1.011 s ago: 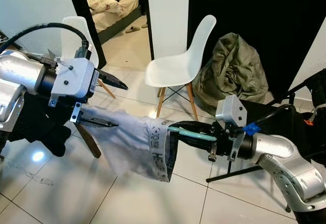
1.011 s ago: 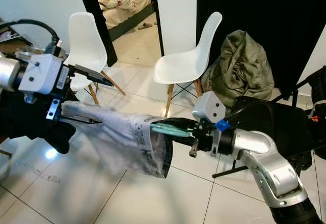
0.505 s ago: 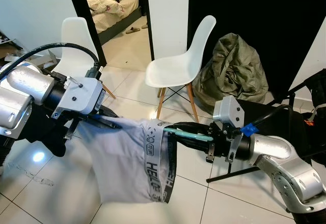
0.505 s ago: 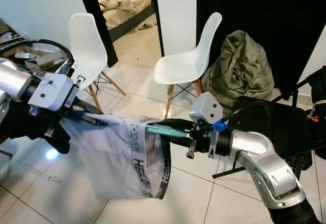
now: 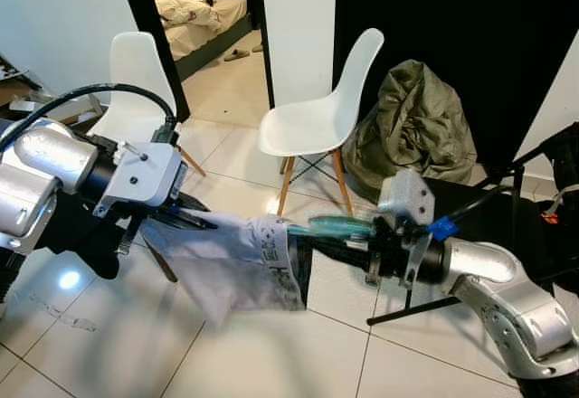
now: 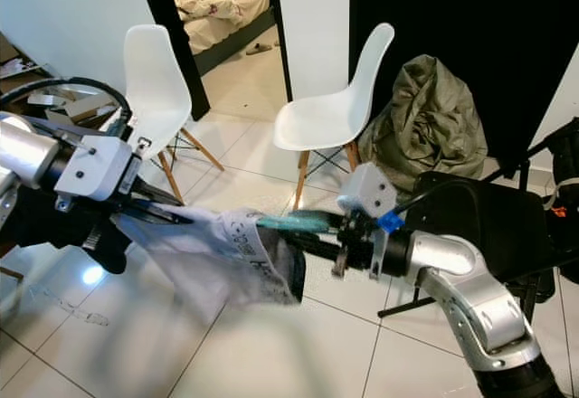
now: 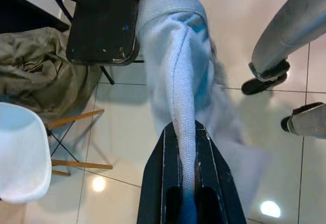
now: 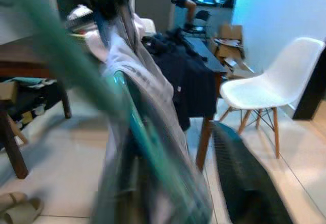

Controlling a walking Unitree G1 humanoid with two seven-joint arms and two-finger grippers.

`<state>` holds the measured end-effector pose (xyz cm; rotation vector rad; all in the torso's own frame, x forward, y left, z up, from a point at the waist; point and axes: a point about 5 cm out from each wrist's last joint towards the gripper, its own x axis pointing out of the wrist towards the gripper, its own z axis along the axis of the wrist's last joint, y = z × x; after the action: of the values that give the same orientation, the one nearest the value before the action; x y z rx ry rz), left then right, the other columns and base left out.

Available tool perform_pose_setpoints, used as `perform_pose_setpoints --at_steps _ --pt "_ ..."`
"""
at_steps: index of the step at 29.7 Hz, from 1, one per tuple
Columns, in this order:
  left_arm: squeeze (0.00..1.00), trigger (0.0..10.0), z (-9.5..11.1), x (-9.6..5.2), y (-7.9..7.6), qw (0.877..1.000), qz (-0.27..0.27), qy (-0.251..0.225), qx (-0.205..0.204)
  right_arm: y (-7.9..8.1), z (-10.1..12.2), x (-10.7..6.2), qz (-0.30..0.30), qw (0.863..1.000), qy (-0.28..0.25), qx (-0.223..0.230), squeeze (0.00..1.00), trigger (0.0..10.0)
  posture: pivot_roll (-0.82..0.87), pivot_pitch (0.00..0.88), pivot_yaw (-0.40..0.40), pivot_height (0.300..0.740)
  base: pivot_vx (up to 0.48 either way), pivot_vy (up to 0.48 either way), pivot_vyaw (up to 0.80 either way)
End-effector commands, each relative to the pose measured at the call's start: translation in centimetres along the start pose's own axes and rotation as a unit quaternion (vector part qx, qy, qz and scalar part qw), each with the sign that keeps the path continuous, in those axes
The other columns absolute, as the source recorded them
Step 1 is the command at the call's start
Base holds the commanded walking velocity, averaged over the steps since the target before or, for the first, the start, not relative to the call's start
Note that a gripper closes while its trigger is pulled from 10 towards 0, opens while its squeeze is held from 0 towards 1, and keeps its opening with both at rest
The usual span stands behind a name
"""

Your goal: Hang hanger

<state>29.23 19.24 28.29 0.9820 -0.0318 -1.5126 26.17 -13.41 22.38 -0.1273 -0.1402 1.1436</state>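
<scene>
My left gripper [image 5: 194,220] is pinching the pale garment [image 5: 237,262] stretched between my arms; my right gripper [image 5: 353,235] is at the teal hanger [image 5: 330,226] poking into its waistband. I'm judging threading underway; next, seating it fully.

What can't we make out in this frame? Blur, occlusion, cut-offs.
- Hanger: head views, its far end sits inside the grey garment; shape unknown.
- Right gripper: motion blur and cloth cover the fingertips; open or shut is unclear. The right wrist view is smeared too.
- Garment print: too blurred to read.
- Left gripper: the left wrist view's edge cuts off the finger bases; it is clamped on the cloth.
</scene>
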Motion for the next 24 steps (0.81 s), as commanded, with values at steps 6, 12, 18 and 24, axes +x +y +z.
perform_pose_setpoints --at_steps 6,12,18,24 --pt "0.0 0.0 -0.8 -0.5 0.8 0.998 0.06 -0.004 -0.003 -1.5 0.4 -0.5 -0.056 0.994 -0.082 0.045 1.0 10.0 -0.02 0.014 0.093 0.74 0.0 0.0 0.0" --pt "0.0 0.0 -0.9 -2.4 2.0 0.995 0.104 0.006 -0.006 -2.4 -1.5 -4.2 -0.097 0.987 -0.09 0.09 1.0 10.0 -0.01 0.003 0.099 0.74 0.0 0.0 0.0" --pt "0.0 0.0 -0.8 -4.2 2.8 0.99 0.142 0.004 -0.012 -3.3 -2.3 -7.3 -0.162 0.975 -0.105 0.108 1.0 10.0 -0.02 0.0 0.106 0.74 0.0 0.0 0.0" --pt "0.0 0.0 -0.4 -6.3 3.8 0.981 0.193 -0.011 -0.018 -3.3 -3.1 -9.5 -0.213 0.957 -0.134 0.141 1.0 10.0 -0.03 0.0 0.111 0.74 0.0 0.0 0.0"
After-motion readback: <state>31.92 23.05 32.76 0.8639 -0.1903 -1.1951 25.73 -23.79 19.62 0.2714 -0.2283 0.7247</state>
